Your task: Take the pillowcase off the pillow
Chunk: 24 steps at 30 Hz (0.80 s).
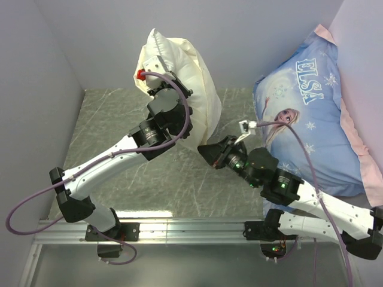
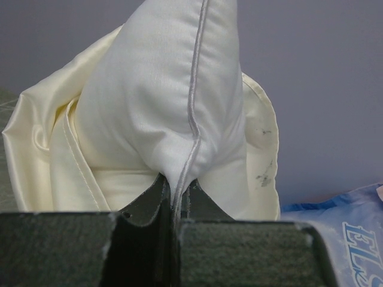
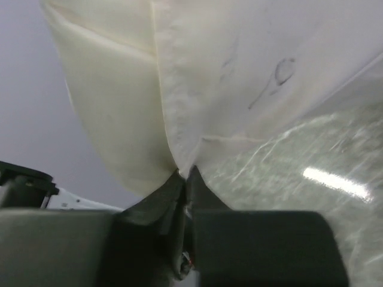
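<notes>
The white pillow [image 2: 161, 89] is being pinched at its piped seam by the closed left pincer [image 2: 176, 197], and the cream pillowcase [image 2: 42, 149] at its hem by the closed right pincer [image 3: 184, 176], both being held up over the table [image 1: 119, 119].

Pillowcase [image 2: 36, 149]: thin cream cloth with a satin sheen. Pillow [image 2: 155, 89]: white matt cloth, corded seam. Table [image 1: 179, 185]: glossy, marbled grey surface. Left gripper [image 2: 175, 192]: matt black, rough-edged plastic.
</notes>
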Tool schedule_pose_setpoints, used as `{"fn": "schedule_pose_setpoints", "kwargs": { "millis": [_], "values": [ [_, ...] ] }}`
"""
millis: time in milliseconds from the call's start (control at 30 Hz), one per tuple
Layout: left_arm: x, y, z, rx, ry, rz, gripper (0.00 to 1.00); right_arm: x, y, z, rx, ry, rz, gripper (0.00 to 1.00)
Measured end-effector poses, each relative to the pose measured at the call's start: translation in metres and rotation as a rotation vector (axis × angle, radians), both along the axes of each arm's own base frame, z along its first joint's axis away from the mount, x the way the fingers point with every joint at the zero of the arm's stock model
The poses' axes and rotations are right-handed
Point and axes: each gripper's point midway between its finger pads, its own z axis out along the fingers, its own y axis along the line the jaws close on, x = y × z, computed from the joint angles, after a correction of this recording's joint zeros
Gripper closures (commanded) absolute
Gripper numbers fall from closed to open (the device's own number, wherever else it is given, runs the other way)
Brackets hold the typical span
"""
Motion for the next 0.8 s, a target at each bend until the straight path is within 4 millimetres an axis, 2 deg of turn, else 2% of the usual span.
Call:
{"fn": "schedule_pose_setpoints", "kwargs": {
  "millis": [33, 133, 300, 400, 533, 600, 800],
  "values": [
    [0.000, -0.001, 0.000, 0.001, 0.000, -0.001, 0.99, -0.001, 0.007, -0.006, -0.018, 0.007, 0.012, 1.00],
    [0.001, -0.006, -0.001, 0.004, 0.004, 0.001, 0.99, -0.008, 0.024, -0.019, -0.064, 0.018, 0.045, 1.00],
    [0.003, -0.019, 0.004, -0.002, 0.004, 0.001, 0.99, -0.024, 0.054, -0.025, -0.153, -0.016, 0.085, 1.00],
    [0.004, -0.027, 0.009, 0.006, 0.005, -0.001, 1.00, -0.029, 0.067, -0.045, -0.212, -0.005, 0.087, 1.00],
    [0.003, -0.032, 0.011, 0.050, 0.018, 0.004, 0.99, -0.022, 0.069, -0.087, -0.295, 0.029, 0.031, 1.00],
    [0.001, -0.033, 0.011, 0.073, 0.027, 0.010, 1.00, -0.017, 0.069, -0.101, -0.323, 0.044, -0.007, 1.00],
    [-0.001, -0.031, 0.011, 0.133, 0.046, 0.024, 0.99, -0.003, 0.063, -0.118, -0.330, 0.074, -0.092, 1.00]
  ]
}}
